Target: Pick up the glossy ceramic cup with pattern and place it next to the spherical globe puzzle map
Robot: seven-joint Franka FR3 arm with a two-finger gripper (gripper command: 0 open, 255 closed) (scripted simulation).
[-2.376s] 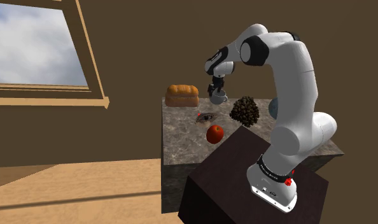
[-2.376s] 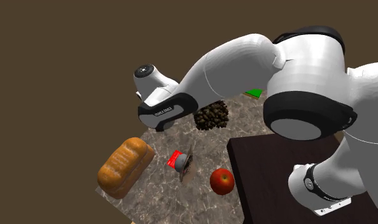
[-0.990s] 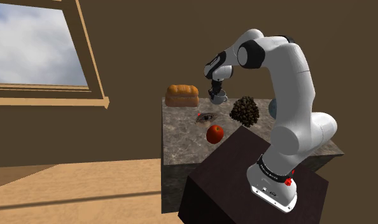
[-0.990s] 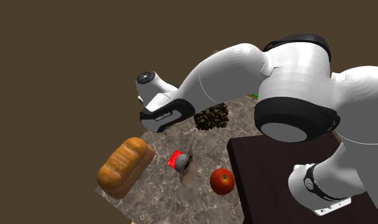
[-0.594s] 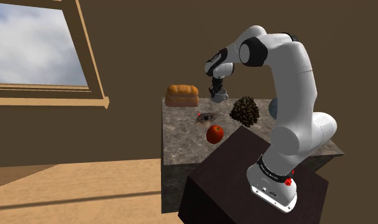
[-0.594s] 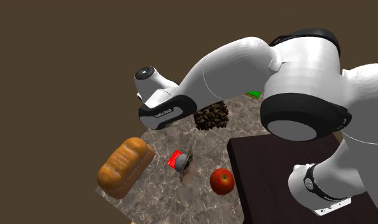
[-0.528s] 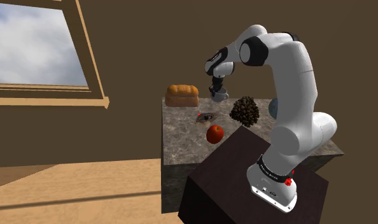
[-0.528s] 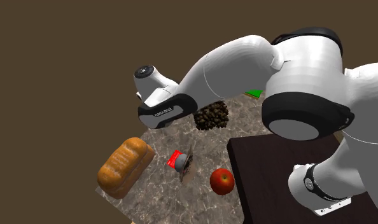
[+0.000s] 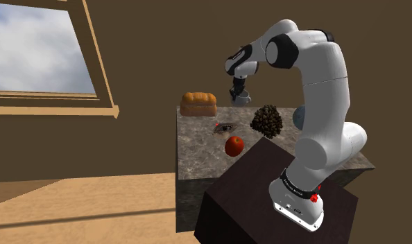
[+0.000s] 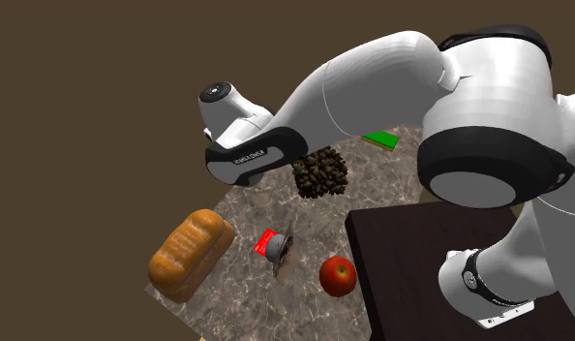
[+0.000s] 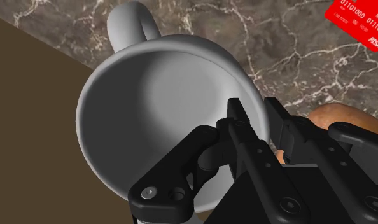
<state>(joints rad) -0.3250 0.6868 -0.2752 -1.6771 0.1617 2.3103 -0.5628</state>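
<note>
Cup (image 11: pixel 149 108), grey, handled: rim pinched by claw (image 11: pixel 258 122), held above marbled surface (image 9: pixel 198 142) near bread loaf (image 9: pixel 198 104).

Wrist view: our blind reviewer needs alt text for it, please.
A grey cup, seen from above, is clasped at its rim by the black gripper, one finger inside and one outside. Marbled tabletop lies beneath, with a red card nearby.

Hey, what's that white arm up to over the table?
The white robot arm has a plain grey cup pinched by its rim, one of its black fingers inside and one outside. It holds the cup in the air over the edge of a marbled table, where a bread loaf, an apple and a dark pine cone lie.
</note>
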